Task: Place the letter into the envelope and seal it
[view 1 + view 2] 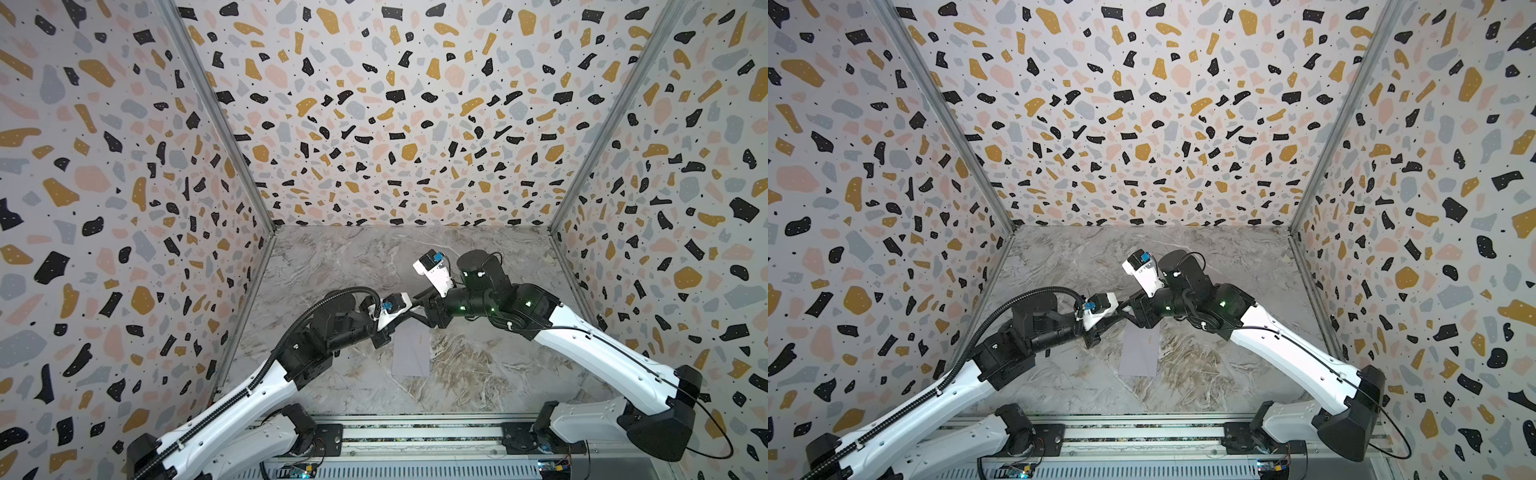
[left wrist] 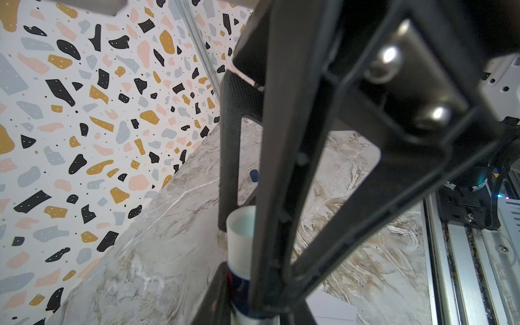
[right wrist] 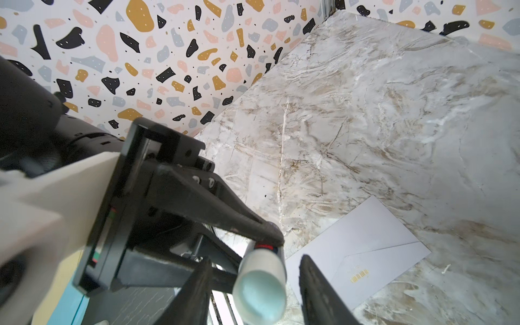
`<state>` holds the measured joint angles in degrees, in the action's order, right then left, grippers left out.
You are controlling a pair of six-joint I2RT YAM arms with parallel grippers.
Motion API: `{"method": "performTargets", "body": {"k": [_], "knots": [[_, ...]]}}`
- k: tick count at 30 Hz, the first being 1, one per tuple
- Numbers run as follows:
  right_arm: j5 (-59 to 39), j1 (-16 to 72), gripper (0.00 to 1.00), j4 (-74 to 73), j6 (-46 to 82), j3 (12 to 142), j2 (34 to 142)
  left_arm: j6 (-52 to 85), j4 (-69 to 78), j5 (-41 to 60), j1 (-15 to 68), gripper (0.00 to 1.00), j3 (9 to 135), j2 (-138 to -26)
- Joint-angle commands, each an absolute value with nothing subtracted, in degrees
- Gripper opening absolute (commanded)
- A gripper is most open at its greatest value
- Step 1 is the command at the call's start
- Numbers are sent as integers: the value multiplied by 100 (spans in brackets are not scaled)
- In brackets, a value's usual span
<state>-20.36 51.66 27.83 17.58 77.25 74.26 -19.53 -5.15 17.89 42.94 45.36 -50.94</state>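
Two claws meet above far end of envelope (image 3: 365, 239).
Left claw (image 2: 247, 298) clamped on glue stick (image 3: 261, 281); right claw (image 3: 256, 259) apart, straddling its white cap; envelope flat on worktop (image 3: 365, 112).

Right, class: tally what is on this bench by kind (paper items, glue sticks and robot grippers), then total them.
Paper items: 1, the plain pale grey-lavender paper envelope.
Glue sticks: 1, the white plastic glue stick.
Robot grippers: 2, the left gripper and the right gripper.
Total: 4.
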Motion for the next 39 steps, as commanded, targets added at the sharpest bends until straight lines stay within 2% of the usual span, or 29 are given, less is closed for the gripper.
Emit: {"method": "performTargets", "body": {"k": [1, 5, 9, 17, 22, 27, 34, 39], "knots": [[-1977, 5211, 44, 2711, 1778, 7910, 7433, -1969, -349, 1765, 4337, 0, 4526, -5100], [-1972, 5234, 34, 2747, 1757, 7904, 7461, -1891, -310, 1710, 4348, 0, 4536, -5133], [-1968, 5238, 31, 2783, 1737, 7897, 7471, -1829, -250, 1707, 4349, 0, 4526, -5154], [-1894, 5238, 37, 2855, 1695, 7858, 7479, -1769, -191, 1752, 4348, 0, 4526, -5174], [-1889, 5237, 21, 2857, 1687, 7833, 7479, -1730, -184, 1745, 4344, 0, 4536, -5194], [-1854, 5236, 14, 2833, 1678, 7814, 7453, -1659, -145, 1745, 4344, 0, 4520, -5204], [-1842, 5181, 11, 2749, 1669, 7779, 7265, -1666, -144, 1699, 4348, 40, 4359, -5190], [-2092, 5041, 11, 2670, 1699, 7693, 7122, -1666, -6, 1661, 4350, 43, 4128, -5075]]}}
